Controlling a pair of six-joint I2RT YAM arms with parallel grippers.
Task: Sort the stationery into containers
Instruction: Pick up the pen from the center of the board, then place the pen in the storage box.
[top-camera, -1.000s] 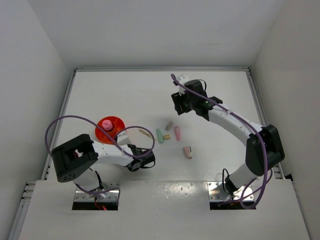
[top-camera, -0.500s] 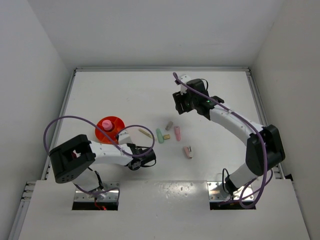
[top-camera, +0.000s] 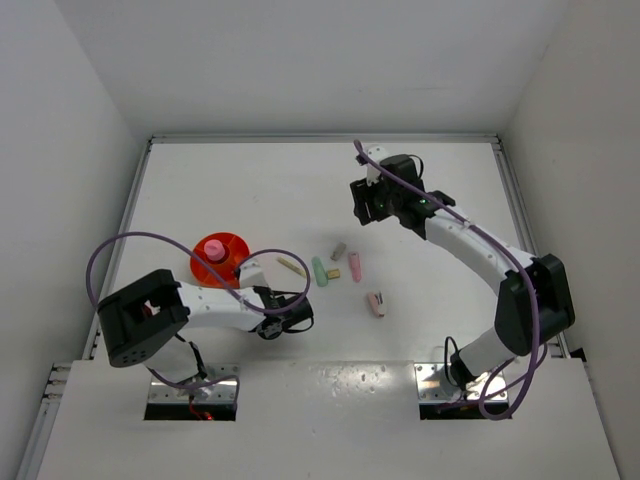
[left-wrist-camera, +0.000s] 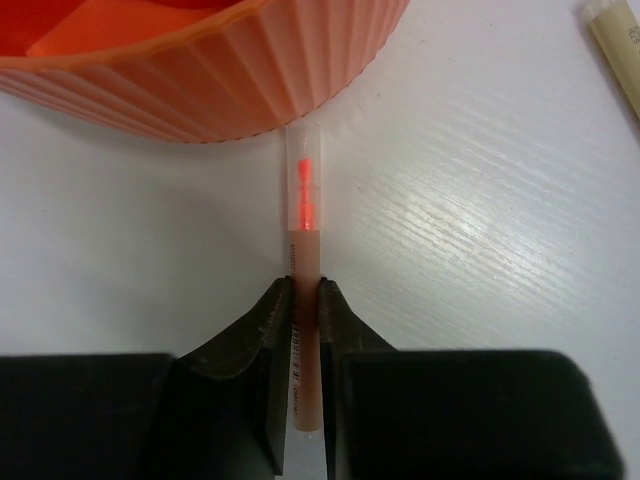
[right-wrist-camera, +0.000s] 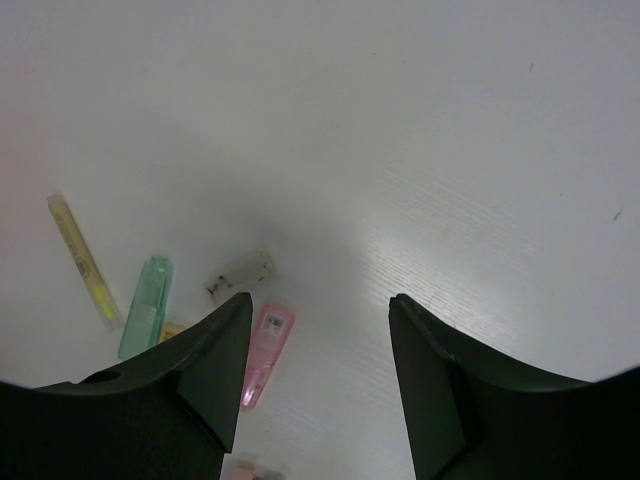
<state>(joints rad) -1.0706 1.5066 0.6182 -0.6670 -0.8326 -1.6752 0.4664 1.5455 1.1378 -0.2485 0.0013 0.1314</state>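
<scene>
My left gripper (left-wrist-camera: 303, 290) is shut on a thin tan pen (left-wrist-camera: 303, 250) with a red tip under a clear cap. The cap end touches the ribbed outer wall of the orange bowl (left-wrist-camera: 200, 70). In the top view the left gripper (top-camera: 243, 272) sits at the bowl's (top-camera: 228, 243) near-right side, and a pink piece (top-camera: 213, 248) lies inside the bowl. My right gripper (right-wrist-camera: 318, 305) is open and empty, above and behind the loose pieces: a yellow stick (right-wrist-camera: 82, 262), a mint-green stub (right-wrist-camera: 146, 306), a beige stub (right-wrist-camera: 240, 275) and a pink stub (right-wrist-camera: 264, 355).
In the top view the loose pieces lie mid-table: yellow stick (top-camera: 291, 266), mint stub (top-camera: 319, 271), small tan stub (top-camera: 333, 273), beige stub (top-camera: 339, 250), pink stub (top-camera: 354, 267), pink-and-dark cylinder (top-camera: 375, 303). The right gripper (top-camera: 366, 205) hovers behind them. White walls enclose the table.
The right arm has drifted a little to the right and back. The left wrist has shifted slightly right, now shut on the pen beside the bowl.
</scene>
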